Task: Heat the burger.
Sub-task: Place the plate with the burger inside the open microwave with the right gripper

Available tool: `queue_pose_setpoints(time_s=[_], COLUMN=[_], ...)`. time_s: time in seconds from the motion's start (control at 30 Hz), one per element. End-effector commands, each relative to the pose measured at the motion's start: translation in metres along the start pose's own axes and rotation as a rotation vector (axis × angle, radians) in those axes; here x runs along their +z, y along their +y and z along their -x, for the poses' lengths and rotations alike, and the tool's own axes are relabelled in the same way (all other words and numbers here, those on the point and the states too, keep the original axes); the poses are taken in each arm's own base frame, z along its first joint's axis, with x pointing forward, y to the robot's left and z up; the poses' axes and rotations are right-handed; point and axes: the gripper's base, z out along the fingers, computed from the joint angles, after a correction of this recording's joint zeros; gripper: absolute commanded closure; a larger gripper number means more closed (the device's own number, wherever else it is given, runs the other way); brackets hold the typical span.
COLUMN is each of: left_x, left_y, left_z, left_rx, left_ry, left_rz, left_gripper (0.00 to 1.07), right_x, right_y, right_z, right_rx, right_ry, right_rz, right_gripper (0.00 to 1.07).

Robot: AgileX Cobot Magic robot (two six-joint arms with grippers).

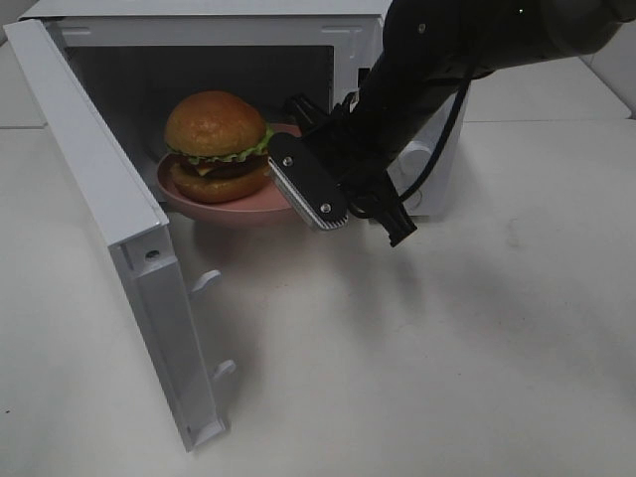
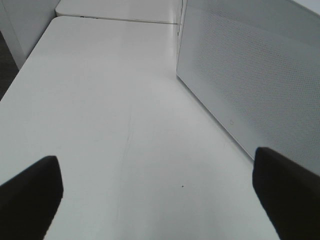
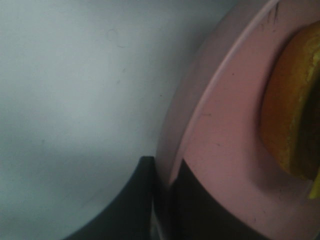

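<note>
The burger point(image 1: 217, 144) was noted standing on the pink plate point(image 1: 231, 213), set in the mouth of the open microwave point(image 1: 229, 18), with the door point(image 1: 104, 189) swung wide on the left. Whether the plate was fully down on the oven floor could not be told. The right gripper point(image 1: 288, 189) was seen nearly closed on the plate's rim at its right side, one finger on either face of the edge, as the right wrist view confirmed. The burger itself was not touched. The left gripper point(image 2: 157, 195) was held wide apart and empty over the table point(image 2: 100, 110), beside the outer face of the microwave's open door. Handling, as a judgement: the burger was taken to be tall, stacked and soft, its glossy buns probably slippery, its layers liable to shear or topple under a direct pinch or any tilt. The plate was taken to be stiff and light, hence the better hold, gripped at the rim, kept level and moved slowly. A pinch on so thin a rim was judged prone to pivot under the off-centre load.
</note>
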Motion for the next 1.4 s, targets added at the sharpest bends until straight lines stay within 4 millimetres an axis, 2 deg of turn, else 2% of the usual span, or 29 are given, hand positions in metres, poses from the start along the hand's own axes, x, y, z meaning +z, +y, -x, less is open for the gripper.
queue_pose_setpoints(time_s=[0.03,0.23,0.4,1.07,1.4], left_x=[-0.002,-0.002,-0.002,-0.002,-0.002], left_y=[0.000,0.000,0.000,0.000,0.000], left_z=[-0.002,-0.002,-0.002,-0.002,-0.002], left_rx=[-0.004,-0.004,-0.004,-0.004,-0.004], left_ry=[-0.028,-0.028,-0.028,-0.028,-0.028], left_rz=[-0.006,-0.006,-0.006,-0.006,-0.006], left_gripper=[0.09,0.09,0.09,0.09,0.09], right_x=[-0.002,0.003,0.013,0.044,0.055], right_y=[-0.022,-0.031,-0.047,-0.075,-0.097], right_z=[-0.005,-0.007,-0.010,-0.022,-0.030], right_rx=[0.025,0.031,0.062,0.127,0.196], right_ry=[0.030,0.042,0.053,0.102,0.144], right_rz=[-0.117,-0.131,-0.159,-0.160,-0.188], right_gripper=[1.04,1.04,1.04,1.03,1.03])
